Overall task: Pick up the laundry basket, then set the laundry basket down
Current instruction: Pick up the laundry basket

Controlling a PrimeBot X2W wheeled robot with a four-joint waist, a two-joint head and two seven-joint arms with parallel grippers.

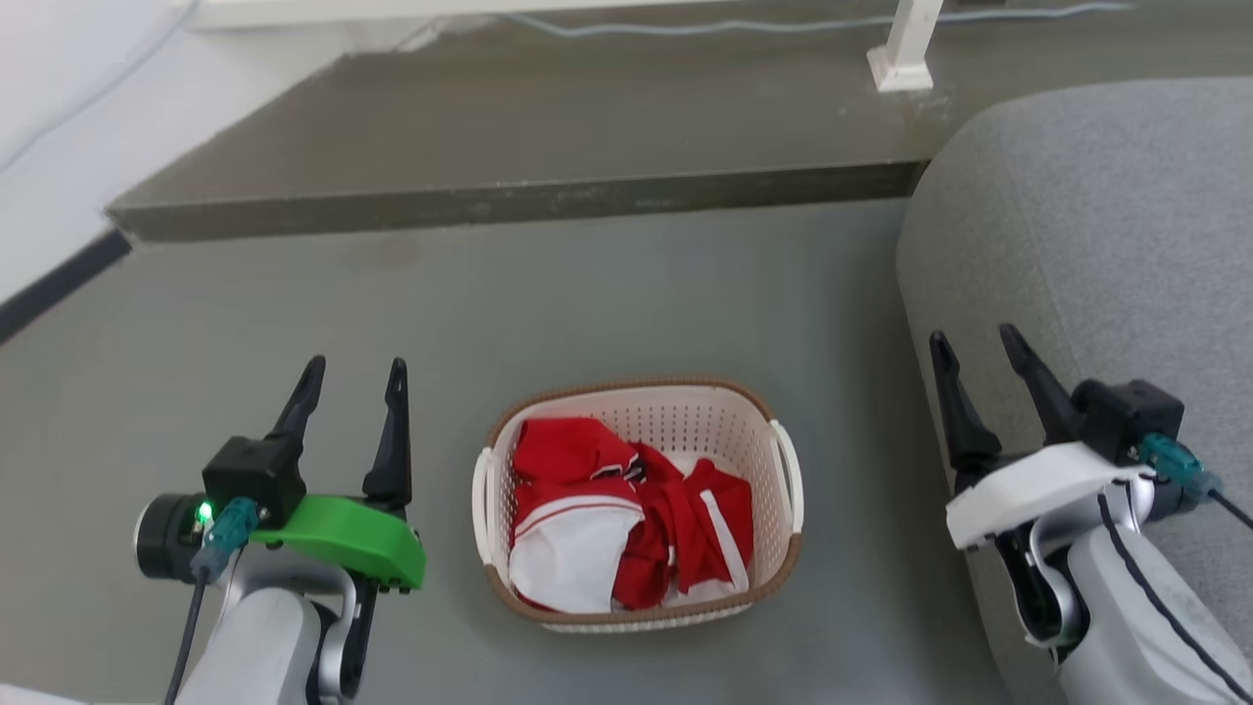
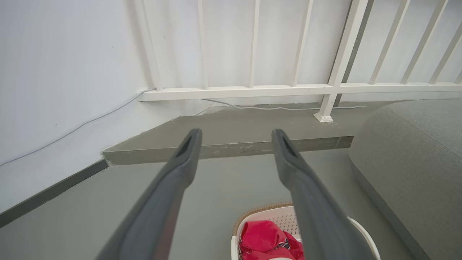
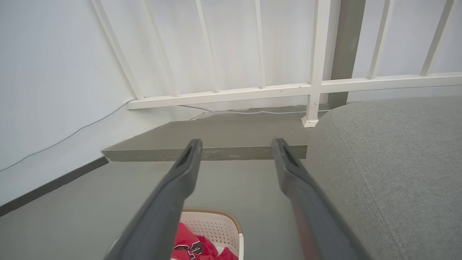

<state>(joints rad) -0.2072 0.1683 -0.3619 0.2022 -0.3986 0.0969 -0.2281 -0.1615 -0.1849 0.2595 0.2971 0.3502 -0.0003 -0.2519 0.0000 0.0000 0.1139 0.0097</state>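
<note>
Lower centre of frame: the laundry basket (image 1: 685,416) sits on the floor (image 1: 587,294) between my left gripper (image 1: 355,364) and right gripper (image 1: 974,335), clear of both; jaws spread, holding nothing; pickup not yet begun; next, I judge, each arm must close in on a side handle (image 1: 791,470).

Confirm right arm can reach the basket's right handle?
Probably yes: bare floor lies between the right gripper, jaws open, and the laundry basket handle; the grey sofa sits beside the arm, not between.
</note>
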